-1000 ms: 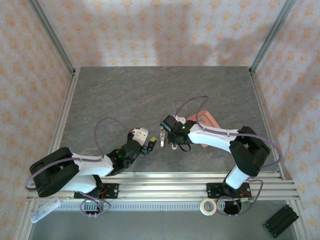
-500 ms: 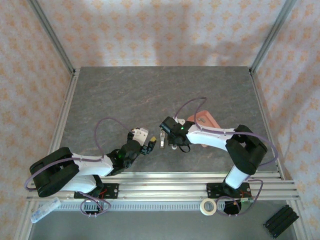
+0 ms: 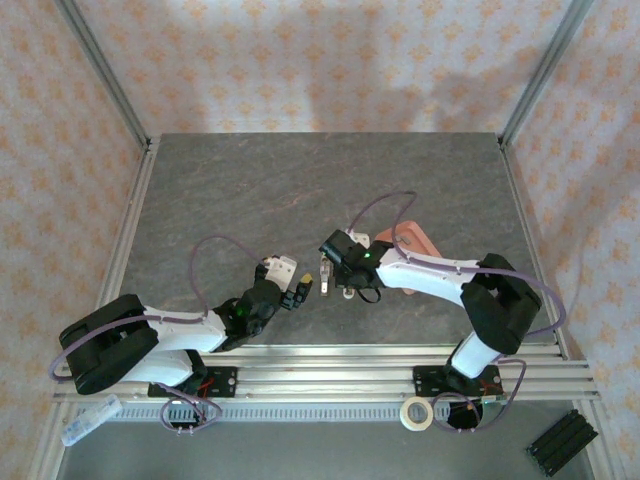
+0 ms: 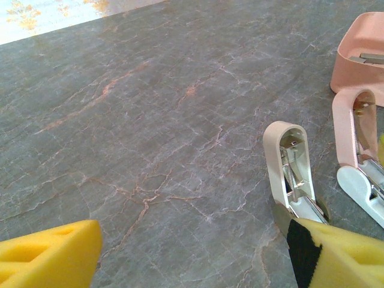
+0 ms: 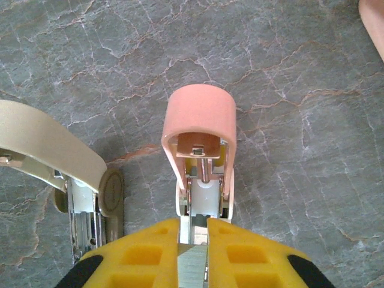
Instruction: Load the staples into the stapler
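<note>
Barely anything has shifted — the right fingers (image 5: 157,252) stay pinched on what looks like a dull grey staple strip (image 5: 192,267), the open pink plastic mini stapler (image 5: 201,135) at their 12 o'clock. The left fingers (image 4: 51,249) gape empty — loading seems imminent.

No text, label, brand, number or sign can be read in any view. The pink stapler (image 5: 198,111) and the cream stapler (image 4: 271,153) have plain shells, and the wall (image 3: 320,60) in the upper part of the frame carries only a repeating ornament.
</note>
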Robot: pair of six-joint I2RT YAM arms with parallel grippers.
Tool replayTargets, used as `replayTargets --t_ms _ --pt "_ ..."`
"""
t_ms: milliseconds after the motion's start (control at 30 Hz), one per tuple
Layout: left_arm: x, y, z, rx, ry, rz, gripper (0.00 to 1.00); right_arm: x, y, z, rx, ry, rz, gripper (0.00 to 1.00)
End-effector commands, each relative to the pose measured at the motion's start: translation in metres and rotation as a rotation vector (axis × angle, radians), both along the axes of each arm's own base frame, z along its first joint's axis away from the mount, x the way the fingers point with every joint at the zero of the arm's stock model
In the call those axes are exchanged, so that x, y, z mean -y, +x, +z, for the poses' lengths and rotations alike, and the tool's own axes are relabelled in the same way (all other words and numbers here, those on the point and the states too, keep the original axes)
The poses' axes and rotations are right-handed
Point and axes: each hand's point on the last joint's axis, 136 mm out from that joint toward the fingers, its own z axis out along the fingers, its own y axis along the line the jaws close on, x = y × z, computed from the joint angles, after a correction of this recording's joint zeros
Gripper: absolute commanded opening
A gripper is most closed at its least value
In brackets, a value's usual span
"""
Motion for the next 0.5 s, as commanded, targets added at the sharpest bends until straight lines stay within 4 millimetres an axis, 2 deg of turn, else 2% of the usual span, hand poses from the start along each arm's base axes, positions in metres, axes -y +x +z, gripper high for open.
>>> replayTargets --t_ms 0,467 --pt "0.004 0.008 0.016 0.041 -0.037 0.013 0.82 0.001 0.003 0.001 0.013 -0.034 0.004 0.16" --pt "0.004 0.008 0.016 0.041 -0.034 0.012 0.82 0.003 0.0 -0.012 -0.01 -0.058 0.003 0.16"
